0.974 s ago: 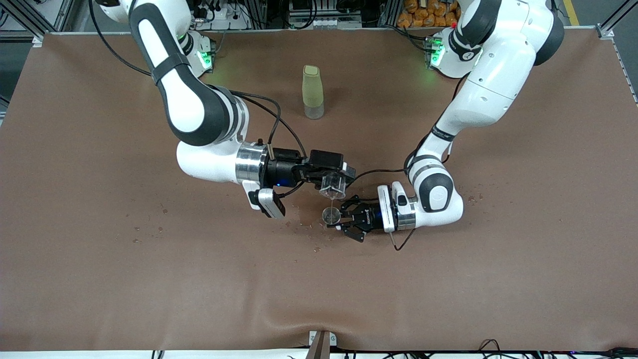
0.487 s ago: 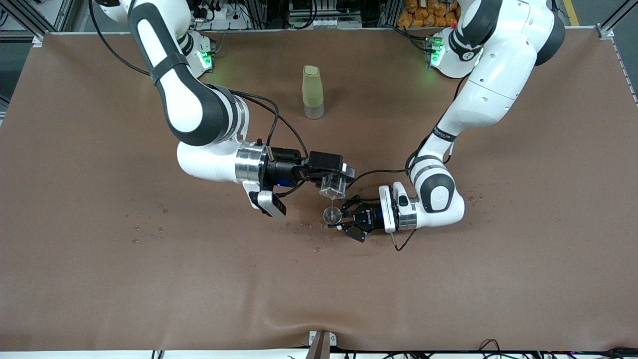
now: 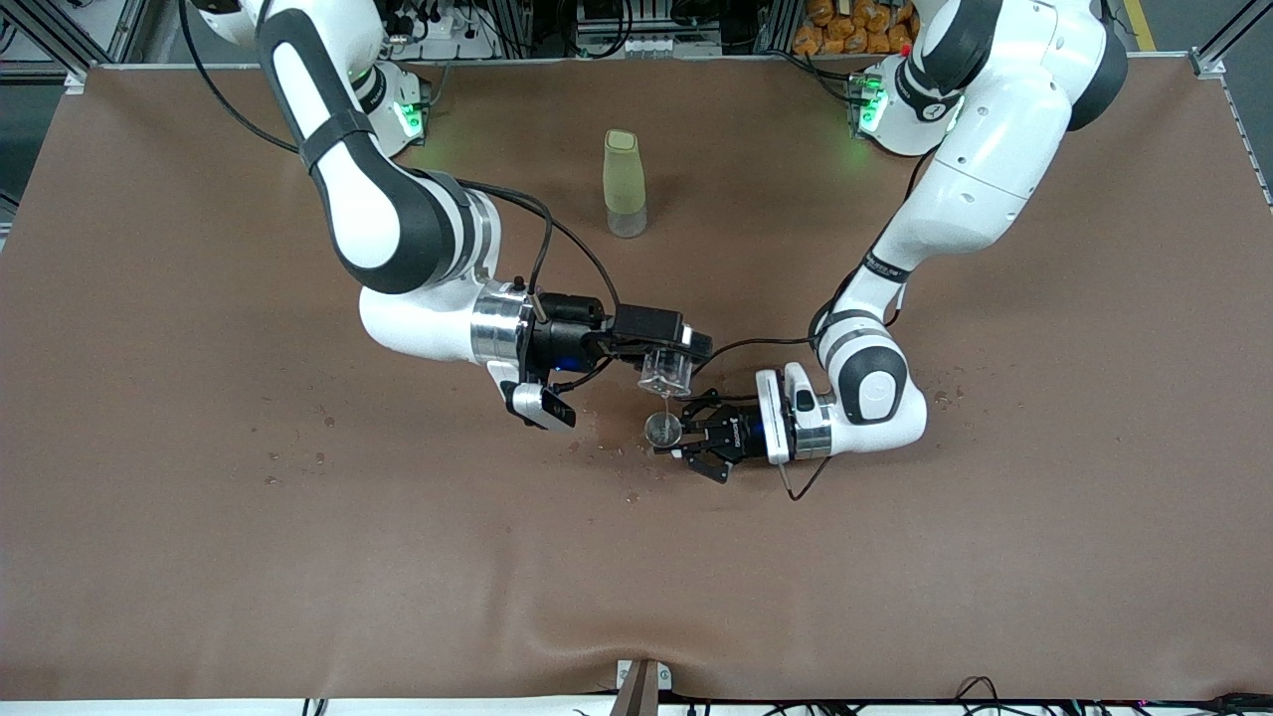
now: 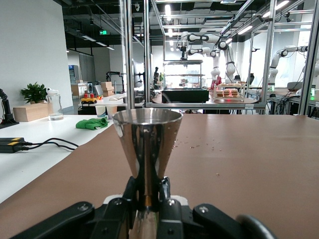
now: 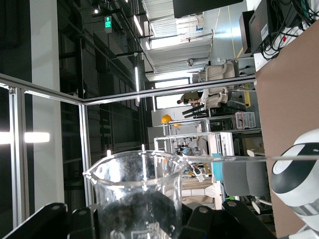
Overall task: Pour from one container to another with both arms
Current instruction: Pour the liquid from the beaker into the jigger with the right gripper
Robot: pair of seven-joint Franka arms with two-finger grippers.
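My right gripper (image 3: pixel 677 350) is shut on a small clear cup (image 3: pixel 667 372), held tipped over the table's middle. A thin stream falls from the cup's lip into the shiny metal jigger (image 3: pixel 661 430) well below it. My left gripper (image 3: pixel 685 439) is shut on the jigger's narrow waist and holds it upright well above the table. In the left wrist view the jigger (image 4: pixel 147 144) rises straight out of the left gripper (image 4: pixel 147 193). In the right wrist view the clear cup (image 5: pixel 135 191) fills the space in the right gripper (image 5: pixel 139 221).
A tall pale-green bottle (image 3: pixel 624 184) stands upright between the two arm bases, farther from the front camera than the grippers. Small wet spots (image 3: pixel 619 453) dot the brown table cover beside the jigger. A bracket (image 3: pixel 641 686) sits at the table's front edge.
The right arm's wrist has turned a little, tipping the clear cup slightly more. The left arm and jigger have barely shifted. The stream keeps falling.
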